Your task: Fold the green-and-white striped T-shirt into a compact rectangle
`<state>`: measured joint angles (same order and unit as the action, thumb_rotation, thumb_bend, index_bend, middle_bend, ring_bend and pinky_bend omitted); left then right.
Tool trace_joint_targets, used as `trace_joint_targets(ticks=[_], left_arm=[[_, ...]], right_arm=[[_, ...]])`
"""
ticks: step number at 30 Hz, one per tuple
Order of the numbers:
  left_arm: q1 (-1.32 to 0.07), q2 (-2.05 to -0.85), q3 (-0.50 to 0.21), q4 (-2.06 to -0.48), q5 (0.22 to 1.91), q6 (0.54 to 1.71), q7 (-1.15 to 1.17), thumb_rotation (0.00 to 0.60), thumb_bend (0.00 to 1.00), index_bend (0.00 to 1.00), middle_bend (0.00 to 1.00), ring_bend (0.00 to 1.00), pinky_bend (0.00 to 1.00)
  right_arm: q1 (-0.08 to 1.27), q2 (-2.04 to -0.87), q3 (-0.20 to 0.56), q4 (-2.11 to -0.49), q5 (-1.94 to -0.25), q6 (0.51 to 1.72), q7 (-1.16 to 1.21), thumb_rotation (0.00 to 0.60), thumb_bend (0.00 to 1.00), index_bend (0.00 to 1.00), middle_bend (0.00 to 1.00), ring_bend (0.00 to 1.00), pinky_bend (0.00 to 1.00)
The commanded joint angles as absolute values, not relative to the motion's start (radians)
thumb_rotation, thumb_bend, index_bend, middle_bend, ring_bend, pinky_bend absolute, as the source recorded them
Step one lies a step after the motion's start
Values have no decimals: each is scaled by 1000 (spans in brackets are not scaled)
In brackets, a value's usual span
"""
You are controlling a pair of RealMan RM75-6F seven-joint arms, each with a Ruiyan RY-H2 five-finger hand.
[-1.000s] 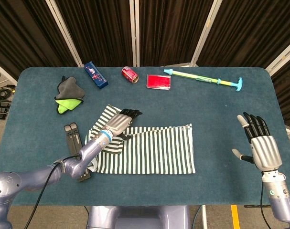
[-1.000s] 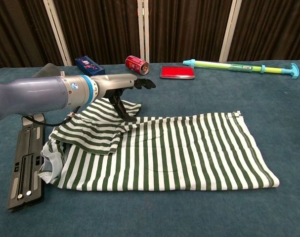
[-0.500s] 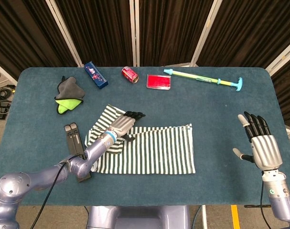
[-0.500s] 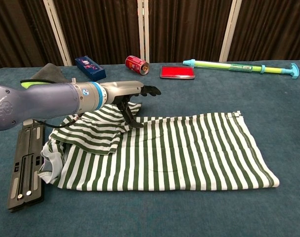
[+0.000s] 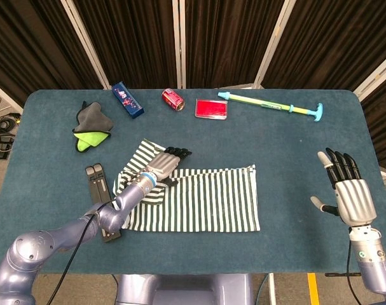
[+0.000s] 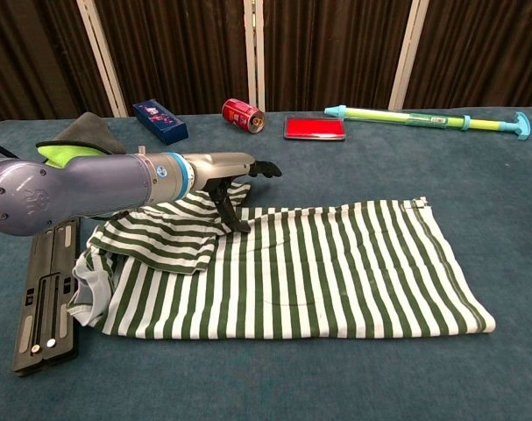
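Observation:
The green-and-white striped T-shirt (image 5: pixel 202 200) lies flat at mid-table, its left sleeve folded inward over the body (image 6: pixel 165 237). My left hand (image 5: pixel 165 165) rests on that folded sleeve with its fingers stretched out. In the chest view the left hand (image 6: pixel 229 168) has its thumb pointing down onto the fabric near the fold; nothing is gripped. My right hand (image 5: pixel 348 194) is held up open, fingers spread, well right of the shirt near the table's right edge. It does not show in the chest view.
A black folding tool (image 5: pixel 98 190) lies left of the shirt. Along the back stand a grey-and-green cloth (image 5: pixel 91 127), a blue box (image 5: pixel 128 100), a red can (image 5: pixel 173 99), a red case (image 5: pixel 212 108) and a green-yellow pump (image 5: pixel 272 105).
My left hand reached a little further right over the folded sleeve, then eased back slightly, its forearm lower. The right hand stayed put. The shirt has not moved.

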<state>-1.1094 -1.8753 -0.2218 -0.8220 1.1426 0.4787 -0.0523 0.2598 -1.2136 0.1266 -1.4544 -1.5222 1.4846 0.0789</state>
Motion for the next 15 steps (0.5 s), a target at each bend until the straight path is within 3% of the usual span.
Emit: trace_joint_targets(ticks=[1,15], left_arm=[[-1119,-1891,-221,-792,1159,475,-62,600,310,0,0,0,0],[-1151,-1960,-224,-648,1210,461,-122,600,313,0,0,0,0]], right_arm=[[259,-1213,128,-1454,-1521,1484,79,600,21,45,0,0,0],[256,-1211,135,-1453,-1517,1483,84,600,20,49,0,0,0]])
